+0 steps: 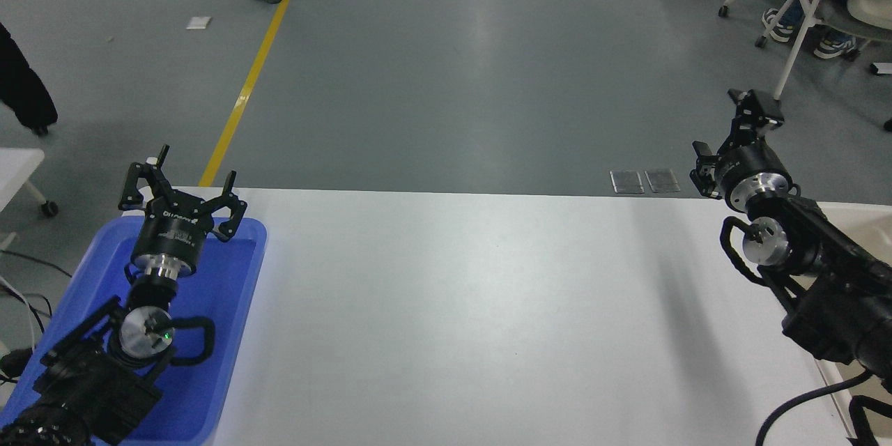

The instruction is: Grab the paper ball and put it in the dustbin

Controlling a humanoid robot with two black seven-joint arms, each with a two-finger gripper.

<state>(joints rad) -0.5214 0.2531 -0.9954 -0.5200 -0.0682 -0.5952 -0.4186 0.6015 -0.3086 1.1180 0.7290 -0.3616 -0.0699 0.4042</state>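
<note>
The right pincer [732, 127] is raised above the far right corner of the white tabletop [488, 306], fingers spread, holding nothing. The beige-cream plastic dustbin [860, 212] sits beneath its arm. No paper ball is visible. Such paper is judged light and crushable; grip across its middle. The left pincer [180, 185] is parked, spread, over the blue tray [237, 306].

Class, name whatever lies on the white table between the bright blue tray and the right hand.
Nothing: the head view shows only bare white table between blue tray and right hand.

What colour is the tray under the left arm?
Bright blue. The tray shows best in the head view, at the table's left end below the left gripper.
</note>
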